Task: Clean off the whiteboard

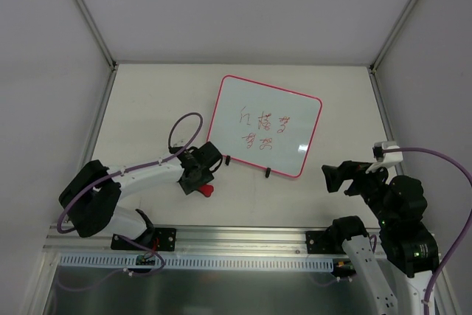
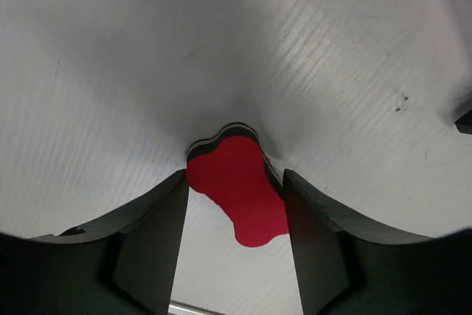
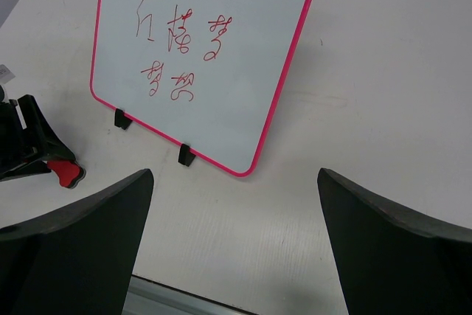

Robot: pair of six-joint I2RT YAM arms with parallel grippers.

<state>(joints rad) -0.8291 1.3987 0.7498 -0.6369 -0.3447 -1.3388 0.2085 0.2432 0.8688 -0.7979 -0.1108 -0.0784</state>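
Saw whiteboard (image 1: 269,127) in middle of table (image 1: 147,108), lying flat, presumably so a wipe can reach it. Found right claw (image 3: 234,182) spread wide, holding nothing, aimed at board from near right (likely parked clear of the work). Found left claw (image 2: 234,182) low on table just off board's near-left corner, jaws set narrow either side of eraser (image 2: 240,197), at or nearly at contact; couldn't tell if actually gripped. Noted purple cable (image 1: 189,115) looping between left arm and board edge, possible snag on the swing over. Checked two black feet (image 3: 186,154) sticking out from board's near edge, could get knocked. Counted two rows of red marks (image 3: 177,35), all intact, nothing wiped yet.
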